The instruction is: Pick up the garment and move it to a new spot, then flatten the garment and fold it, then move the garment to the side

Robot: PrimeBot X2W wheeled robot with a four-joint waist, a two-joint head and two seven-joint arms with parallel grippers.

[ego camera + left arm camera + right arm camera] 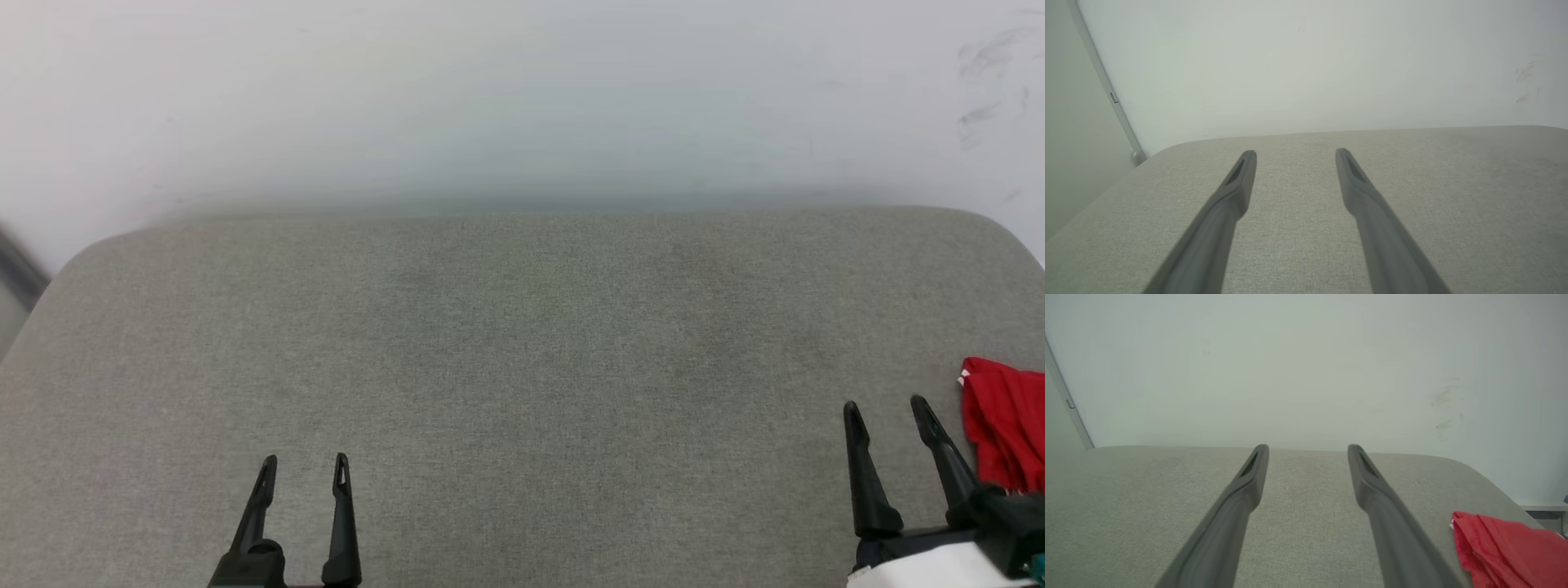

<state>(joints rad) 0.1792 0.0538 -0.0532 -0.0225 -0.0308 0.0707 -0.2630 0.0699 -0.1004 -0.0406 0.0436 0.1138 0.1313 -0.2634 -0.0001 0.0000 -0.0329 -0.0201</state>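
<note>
Garment: red jersey cloth with a fleck of white trim at its upper corner, lying at the far right edge of the head view, lower half. It was cut off by the frame, so only part could be seen.
Garment, lie: gathered in soft ridges at the lower right of the right wrist view. I could not tell whether it was neatly folded or merely bunched, and no print was visible.
Left gripper: lower left of the head view, fingers spread wide and holding nothing, well apart from the cloth.
Right gripper: lower right of the head view, fingers likewise parted and bare. It stood just beside the garment with a strip of surface between them, not touching.
Surface: grey woven pad with rounded far corners, bare across the middle of the frame.
Wall: pale, faintly scuffed at the upper right.
Stage, as judged: the scene fitted two readings, either a jersey waiting at the edge to be lifted, or one set aside once the folding was done. The pictures did not settle which.
Care, as judged: the right fingers stood close enough that a stray sweep toward the lower right would drag the cloth. Loose jersey knit would shift and spill its layers easily.
</note>
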